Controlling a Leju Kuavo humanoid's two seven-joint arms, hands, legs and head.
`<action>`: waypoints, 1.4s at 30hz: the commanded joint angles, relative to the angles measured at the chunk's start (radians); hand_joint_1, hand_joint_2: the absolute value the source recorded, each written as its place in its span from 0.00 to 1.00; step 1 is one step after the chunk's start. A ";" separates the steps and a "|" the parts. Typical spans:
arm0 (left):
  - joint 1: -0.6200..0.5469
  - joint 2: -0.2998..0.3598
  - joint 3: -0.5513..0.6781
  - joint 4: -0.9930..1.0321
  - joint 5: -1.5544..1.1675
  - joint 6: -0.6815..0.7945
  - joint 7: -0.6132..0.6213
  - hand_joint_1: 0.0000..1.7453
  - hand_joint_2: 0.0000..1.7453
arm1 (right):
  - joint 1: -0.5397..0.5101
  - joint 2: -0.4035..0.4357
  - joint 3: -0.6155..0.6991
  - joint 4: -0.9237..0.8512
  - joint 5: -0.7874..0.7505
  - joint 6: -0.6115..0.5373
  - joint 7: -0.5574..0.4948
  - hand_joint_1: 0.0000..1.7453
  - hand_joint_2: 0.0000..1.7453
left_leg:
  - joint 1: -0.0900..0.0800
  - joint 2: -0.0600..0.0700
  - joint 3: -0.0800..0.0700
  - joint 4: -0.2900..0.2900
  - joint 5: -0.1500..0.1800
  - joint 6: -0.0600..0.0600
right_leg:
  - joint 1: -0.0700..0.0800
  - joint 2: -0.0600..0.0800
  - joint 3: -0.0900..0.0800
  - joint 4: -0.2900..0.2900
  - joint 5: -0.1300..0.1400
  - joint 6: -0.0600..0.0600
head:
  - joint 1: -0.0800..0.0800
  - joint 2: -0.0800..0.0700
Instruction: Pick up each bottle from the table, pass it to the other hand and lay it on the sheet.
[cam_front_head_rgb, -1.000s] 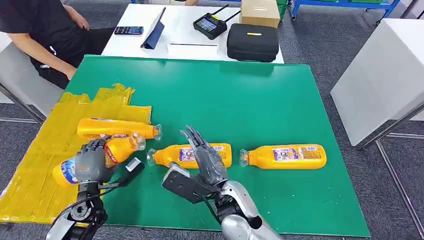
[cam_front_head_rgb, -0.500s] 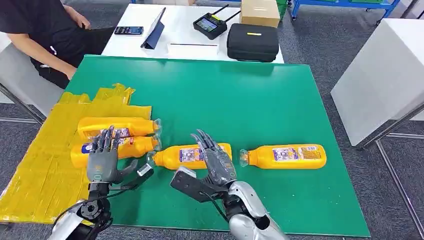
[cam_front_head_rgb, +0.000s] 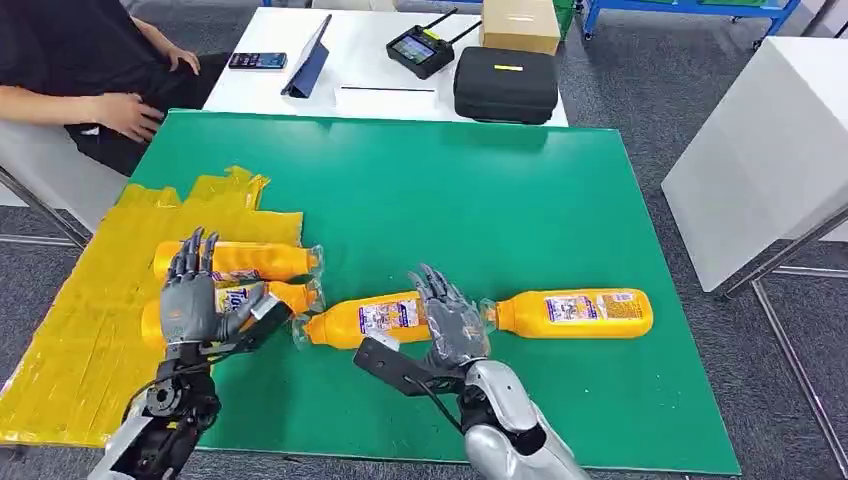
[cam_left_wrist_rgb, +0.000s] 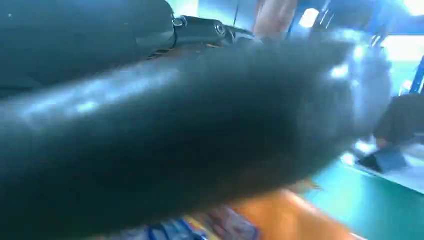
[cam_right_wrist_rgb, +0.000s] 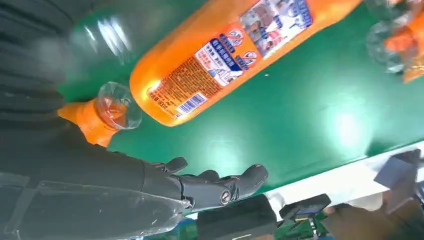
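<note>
On the left of the green tabletop (cam_front_head_rgb: 520, 190), a yellow sheet (cam_front_head_rgb: 80, 330) carries two orange bottles side by side: the far bottle (cam_front_head_rgb: 245, 260) lies clear, while the near bottle (cam_front_head_rgb: 285, 297) lies on the sheet's edge under the robot's left hand (cam_front_head_rgb: 195, 300). That hand hovers over it with fingers spread upward and grips nothing; whether the palm touches the bottle cannot be told, and its wrist view is a dark blur with a strip of orange below. A seated person (cam_front_head_rgb: 95, 70) leans at the far left corner.

Toward the middle, a third bottle (cam_front_head_rgb: 375, 318) lies on the bare green surface, cap end just beside the near bottle's cap. The right hand (cam_front_head_rgb: 450, 320) sits at its base end with fingers apart, holding nothing; the right wrist view shows its fingers (cam_right_wrist_rgb: 225, 187) clear of the label. Further right, a fourth bottle (cam_front_head_rgb: 575, 312) lies untouched, cap pointing at the right hand.

By this reading two bottles are delivered and two remain. The step in hand looks like the pickup of the third bottle. The next move calls for the right hand to close round its body, lift it and offer it across to the left hand, which must first come off the sheet
</note>
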 joint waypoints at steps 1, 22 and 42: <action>0.035 -0.058 0.035 -0.240 0.447 -0.179 -0.154 0.00 0.00 | -0.252 0.048 -0.001 0.480 -0.014 -0.049 -0.051 0.00 1.00 | 0.000 0.001 0.002 0.000 0.000 0.001 | 0.001 0.001 0.002 0.000 0.001 -0.004 | 0.000 0.000; 0.065 -0.066 0.007 -0.368 0.507 -0.148 -0.163 0.00 0.00 | -0.383 0.190 0.053 0.741 0.060 0.078 -0.041 0.00 1.00 | 0.000 0.000 0.002 0.001 0.000 0.002 | 0.001 0.001 0.003 0.001 0.000 -0.003 | 0.001 0.000; 0.015 -0.058 -0.005 -0.241 0.624 -0.091 -0.223 0.00 0.00 | -0.367 0.125 0.120 0.864 0.103 0.308 0.110 1.00 1.00 | 0.000 -0.005 0.017 -0.002 -0.002 0.001 | 0.001 -0.004 0.007 -0.002 -0.005 -0.009 | 0.000 0.000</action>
